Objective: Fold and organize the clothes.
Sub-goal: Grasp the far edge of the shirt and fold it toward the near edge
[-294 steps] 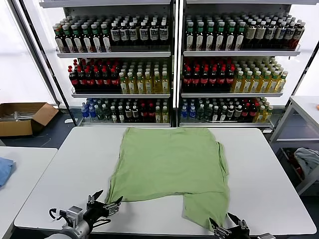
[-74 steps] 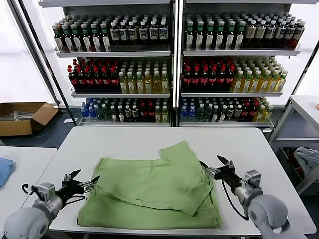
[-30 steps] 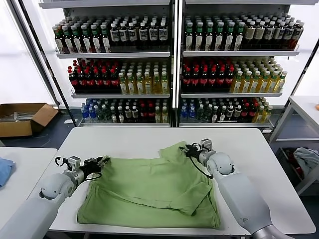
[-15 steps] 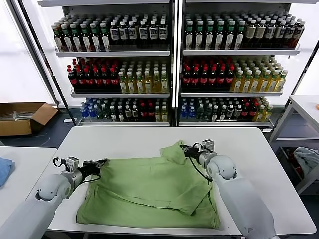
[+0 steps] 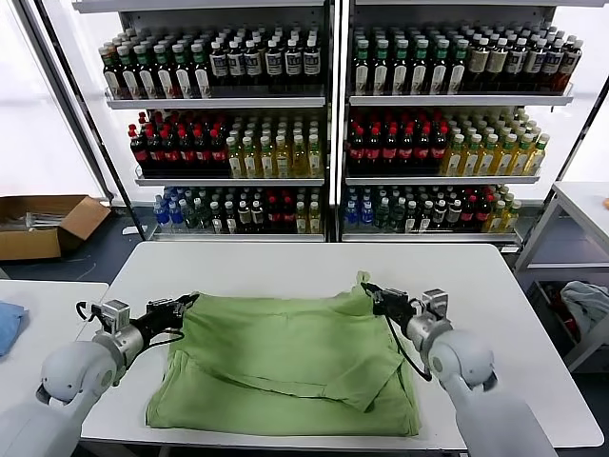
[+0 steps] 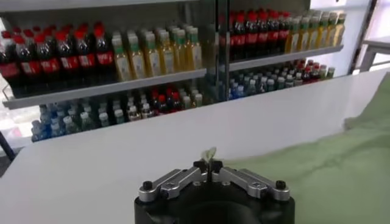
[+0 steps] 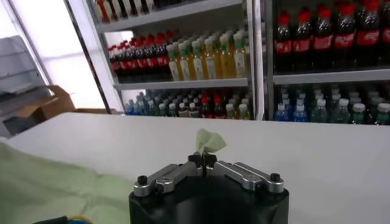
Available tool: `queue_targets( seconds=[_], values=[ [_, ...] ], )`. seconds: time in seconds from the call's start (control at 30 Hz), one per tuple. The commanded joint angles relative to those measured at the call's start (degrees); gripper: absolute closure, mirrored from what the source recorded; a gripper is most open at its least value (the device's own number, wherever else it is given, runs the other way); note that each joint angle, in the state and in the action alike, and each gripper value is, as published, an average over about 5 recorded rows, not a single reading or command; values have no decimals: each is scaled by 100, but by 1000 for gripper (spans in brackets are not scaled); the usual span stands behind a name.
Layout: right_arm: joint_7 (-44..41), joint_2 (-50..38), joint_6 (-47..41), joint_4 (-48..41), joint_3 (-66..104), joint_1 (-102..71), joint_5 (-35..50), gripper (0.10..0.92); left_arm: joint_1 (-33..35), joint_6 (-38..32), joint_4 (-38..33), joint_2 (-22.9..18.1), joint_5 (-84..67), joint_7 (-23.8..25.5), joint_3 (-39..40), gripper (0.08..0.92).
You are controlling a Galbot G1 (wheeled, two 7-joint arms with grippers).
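A plain light green shirt lies half folded on the white table. My left gripper is shut on the shirt's far left corner; a green tip sticks out between its closed fingers. My right gripper is shut on the far right corner, with a tuft of green cloth above its fingertips. Both corners are held a little above the table and the far edge is stretched between them. The shirt with collar and buttons is not in view.
Shelves of bottles stand behind the table. A second table with a blue cloth is at the left, a cardboard box on the floor behind it. Another table stands at the right.
Both grippers have pulled back toward me with the shirt's far corners. The loose flap at the far right has been drawn flat, and the far edge is now straighter.
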Motion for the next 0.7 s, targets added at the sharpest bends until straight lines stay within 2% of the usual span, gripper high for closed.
queue_targets(
  seconds=[0.03, 0.33, 0.6, 0.7],
  values=[
    [-21, 295, 67, 1798, 1156, -2281, 27, 919, 2039, 24, -1560, -91, -12, -62, -1554, 910],
    [-316, 577, 471, 2166, 1389, -3588, -352, 919, 3233, -8, -1975, -500, 537, 40, -2069, 910],
    [6, 624, 620, 1974, 1328, -3647, -570, 910, 3545, -235, -1989, -718, 1102, 54, -1851, 910],
    [-7, 544, 755, 1893, 1497, -3445, -482, 853, 3660, -154, -2082, -739, 1099, -7, -2019, 876]
  ],
)
